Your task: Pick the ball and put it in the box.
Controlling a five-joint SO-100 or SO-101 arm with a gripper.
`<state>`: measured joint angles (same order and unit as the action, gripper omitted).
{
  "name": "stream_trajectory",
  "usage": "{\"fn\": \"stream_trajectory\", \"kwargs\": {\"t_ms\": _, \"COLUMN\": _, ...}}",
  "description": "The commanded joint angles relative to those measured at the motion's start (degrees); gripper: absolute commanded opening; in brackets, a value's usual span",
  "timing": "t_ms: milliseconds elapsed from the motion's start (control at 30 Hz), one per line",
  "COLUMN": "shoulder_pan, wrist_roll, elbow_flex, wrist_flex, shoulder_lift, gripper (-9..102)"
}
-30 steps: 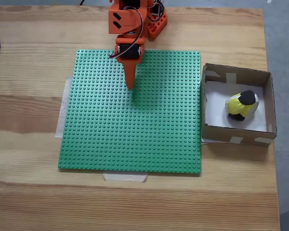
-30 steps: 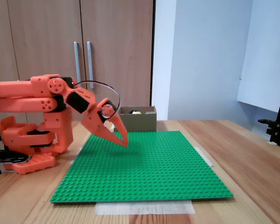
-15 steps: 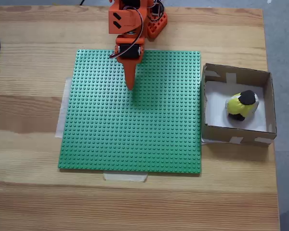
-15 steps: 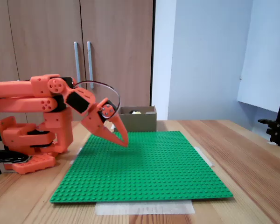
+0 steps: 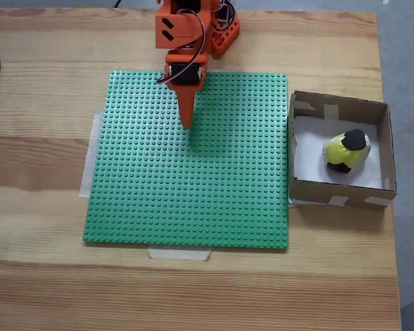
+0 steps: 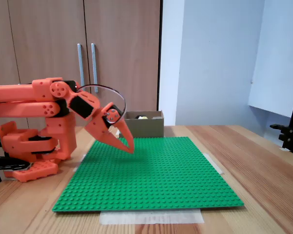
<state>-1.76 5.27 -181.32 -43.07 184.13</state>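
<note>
— What is seen to have changed over the last second?

— Nothing is found moved. The orange gripper (image 5: 186,123) is held at the same spot above the green studded baseplate (image 5: 193,186), its fingers brought together to a point and nothing carried between them. In the side-on fixed view the gripper (image 6: 129,146) is shown tilted down, its tip just clear of the studs.

— And where is the ball found?

— The yellow, black and white ball (image 5: 347,151) is seen lying on the white bottom of the cardboard box (image 5: 341,108), toward its right half in the top-down fixed view. The box is set on the wooden surface (image 5: 48,165), just beside the baseplate's right edge. From the side, the box (image 6: 145,126) is viewed behind the plate, with a pale sliver of the ball (image 6: 142,117) glimpsed above its rim.

— What is meant for the task?

— The delivery is judged done: the ball is boxed, the gripper is parked well apart from it, and no further step appears called for.
</note>
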Motion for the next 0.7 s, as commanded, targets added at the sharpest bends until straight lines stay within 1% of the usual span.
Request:
{"fn": "stream_trajectory", "kwargs": {"t_ms": 0, "shoulder_pan": 0.0, "wrist_roll": 0.5, "elbow_flex": -1.1, "wrist_flex": -0.1, "shoulder_lift": 0.4, "gripper": -1}}
{"fn": "stream_trajectory", "kwargs": {"t_ms": 667, "shoulder_pan": 0.3, "wrist_roll": 1.4, "elbow_flex": -1.2, "wrist_flex": 0.2, "shoulder_lift": 0.4, "gripper": -1}}
